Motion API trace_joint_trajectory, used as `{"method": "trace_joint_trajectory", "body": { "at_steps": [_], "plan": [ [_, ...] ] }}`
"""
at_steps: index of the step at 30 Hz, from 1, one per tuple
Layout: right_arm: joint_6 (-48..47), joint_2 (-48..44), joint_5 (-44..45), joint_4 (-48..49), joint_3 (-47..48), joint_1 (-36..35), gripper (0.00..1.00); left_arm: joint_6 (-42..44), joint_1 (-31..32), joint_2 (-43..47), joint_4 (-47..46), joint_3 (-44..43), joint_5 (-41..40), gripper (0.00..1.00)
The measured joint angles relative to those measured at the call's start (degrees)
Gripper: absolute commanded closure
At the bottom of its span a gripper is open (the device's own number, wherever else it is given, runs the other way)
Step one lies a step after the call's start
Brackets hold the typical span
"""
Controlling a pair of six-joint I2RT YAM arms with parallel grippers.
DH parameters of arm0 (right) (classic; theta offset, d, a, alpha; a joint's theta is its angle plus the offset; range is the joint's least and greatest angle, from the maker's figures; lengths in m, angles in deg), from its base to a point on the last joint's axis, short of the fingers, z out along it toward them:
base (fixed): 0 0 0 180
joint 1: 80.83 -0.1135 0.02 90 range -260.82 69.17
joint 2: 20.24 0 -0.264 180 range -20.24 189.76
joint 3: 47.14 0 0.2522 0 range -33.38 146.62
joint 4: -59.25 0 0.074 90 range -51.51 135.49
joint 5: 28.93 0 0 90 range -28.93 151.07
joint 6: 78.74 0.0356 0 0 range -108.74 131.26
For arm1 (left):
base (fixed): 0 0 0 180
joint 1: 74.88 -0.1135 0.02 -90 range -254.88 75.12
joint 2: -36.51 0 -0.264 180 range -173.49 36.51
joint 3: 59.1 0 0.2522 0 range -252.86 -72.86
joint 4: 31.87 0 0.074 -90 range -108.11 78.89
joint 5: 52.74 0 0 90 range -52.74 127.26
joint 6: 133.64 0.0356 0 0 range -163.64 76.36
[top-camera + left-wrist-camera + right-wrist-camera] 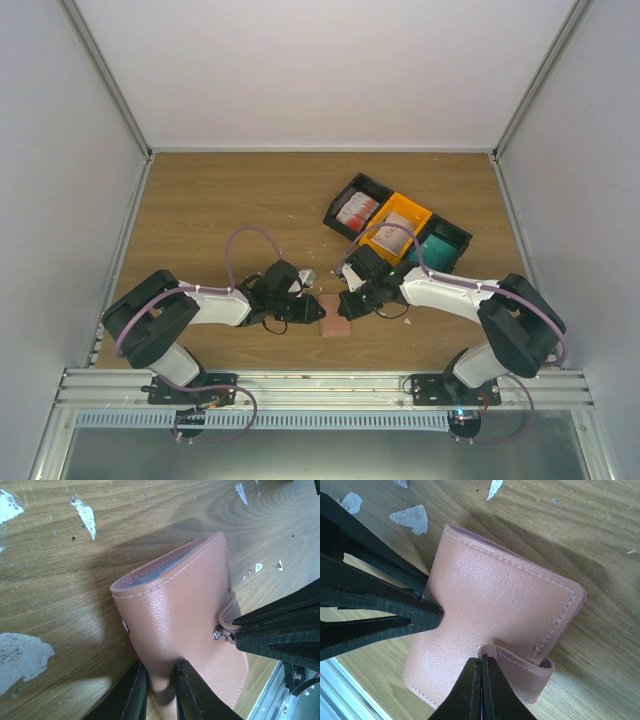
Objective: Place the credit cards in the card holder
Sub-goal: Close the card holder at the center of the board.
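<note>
Salmon-brown and closed, the card holder lies flat on the wooden table, near its front edge and squarely between the two arms. Its long axis runs roughly from the near edge toward the far wall, only slightly tilted. The closure strap wraps over the side facing the right arm, and a sliver of pale blue lining shows along one slightly gaping edge. The left gripper has its fingers drawn close together, nipping the holder's edge between them. The right gripper is pinched almost fully closed on the free end of the strap, right at the metal snap. The credit cards sit apart from all this, beyond the right gripper: red-and-white ones in a black bin, whitish-pink ones in the orange bin beside it, and teal ones in the last bin.
</note>
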Motion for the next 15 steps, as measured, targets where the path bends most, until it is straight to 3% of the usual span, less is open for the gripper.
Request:
{"method": "trace_joint_trajectory", "body": {
  "at_steps": [15],
  "plan": [
    [0.74, -0.26, 0.52, 0.59, 0.00, 0.00, 1.00, 0.00, 0.22, -0.20, -0.46, 0.00, -0.37, 0.81]
  ]
}}
